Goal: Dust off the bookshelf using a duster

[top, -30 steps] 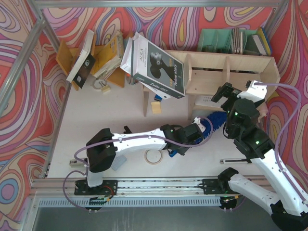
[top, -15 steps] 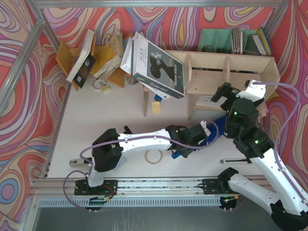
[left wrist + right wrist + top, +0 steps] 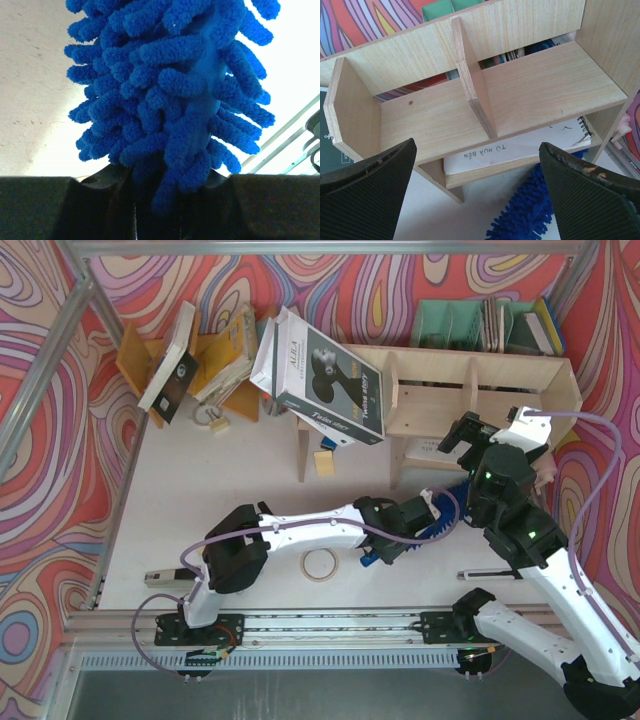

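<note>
The left jaws pinch the duster (image 3: pixel 175 90) at its base. Its fluffy head lies just before the bookshelf (image 3: pixel 520 95), toward the right edge of the counter (image 3: pixel 200 490), below the spread right jaws.

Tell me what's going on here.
The left arm's tool is shut on the blue duster. It holds the fluffy head low over the table, just in front of the bookshelf and near its bottom level. The right arm's tool is open and empty, poised in front of the upper compartments. These views do not show whether the duster is touching the wood.
</note>
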